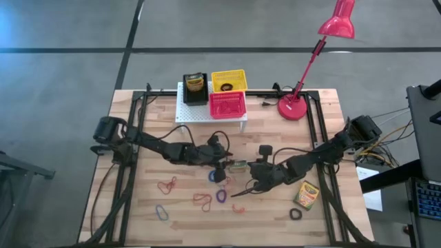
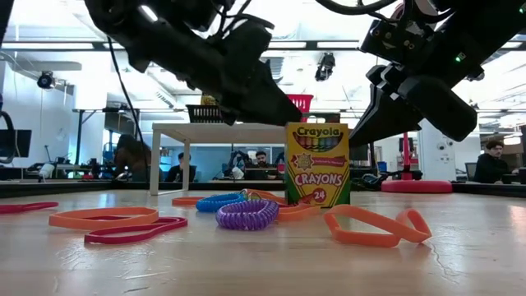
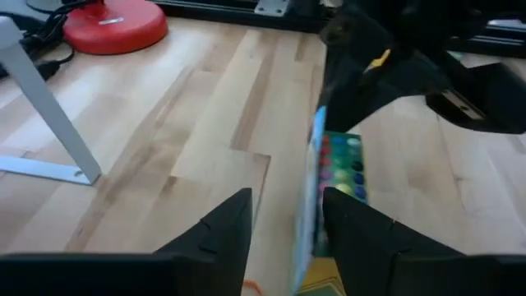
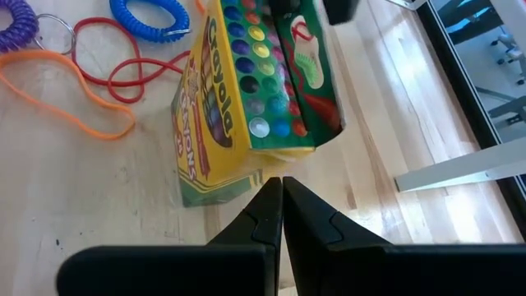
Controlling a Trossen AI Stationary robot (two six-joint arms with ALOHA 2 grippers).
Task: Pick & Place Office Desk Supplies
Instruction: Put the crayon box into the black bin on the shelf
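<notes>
A yellow-and-green crayon box (image 2: pixel 316 164) stands upright on the table, its top open and crayon tips showing (image 4: pixel 259 82). My left gripper (image 3: pixel 288 205) is open, with the box's edge (image 3: pixel 311 189) between its fingers, closer to one of them. My right gripper (image 4: pixel 282 182) is shut, its tips at the box's upper part. A second crayon box (image 1: pixel 305 195) lies flat near the right edge. Coloured elastic loops lie around: purple (image 2: pixel 246 215), blue (image 4: pixel 148 12), red (image 4: pixel 123 70), orange (image 2: pixel 374 226). My left gripper has the standing box's narrow edge (image 3: pixel 306 230) between its open fingers, coming level and slightly downward from the table's left; whether a finger touches it I cannot tell. My right gripper's shut fingertips (image 4: pixel 271 193) sit against or just short of the box's upper part; I cannot tell which.
A white rack (image 1: pixel 185 114) at the far edge carries a black basket (image 1: pixel 195 88) holding a crayon box, a yellow basket (image 1: pixel 229 80) and a pink basket (image 1: pixel 227 103). A red desk lamp's base (image 1: pixel 293 107) stands at the far right. More loops (image 1: pixel 167 184) lie toward the near left.
</notes>
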